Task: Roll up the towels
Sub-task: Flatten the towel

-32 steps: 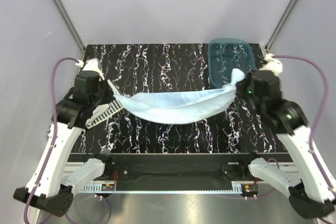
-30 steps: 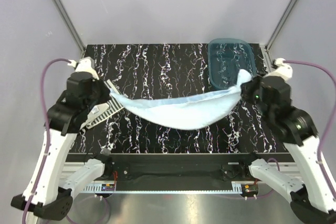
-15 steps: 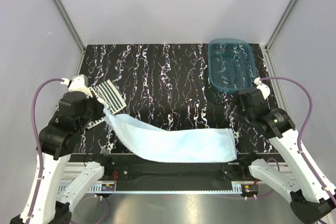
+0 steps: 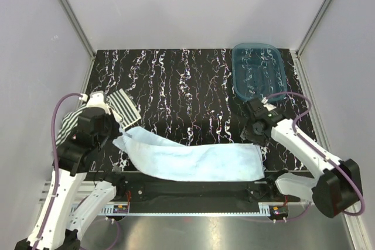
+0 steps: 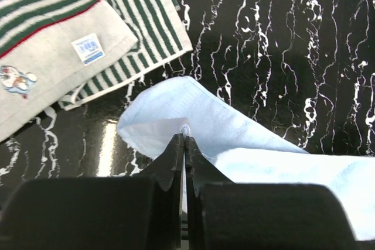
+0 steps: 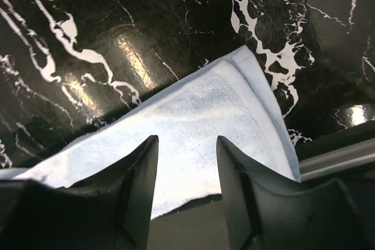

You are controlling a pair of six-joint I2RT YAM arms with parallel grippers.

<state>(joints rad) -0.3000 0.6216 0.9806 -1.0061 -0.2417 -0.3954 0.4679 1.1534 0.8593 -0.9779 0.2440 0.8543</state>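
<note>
Blue towel [image 4: 193, 162]: soft, limp, light. One corner clamped in your left jaws; opposite corner lies on worktop [image 4: 187, 80] under right jaws, apart, empty. Grip corners; middle will sag.

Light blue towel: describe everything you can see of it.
The light blue towel is a plain, soft, terry-looking cloth, spread out lengthwise along the table's near edge. Its left corner is raised, pinched in the shut left gripper; its right corner lies flat beneath the open right gripper, which does not hold it.
</note>
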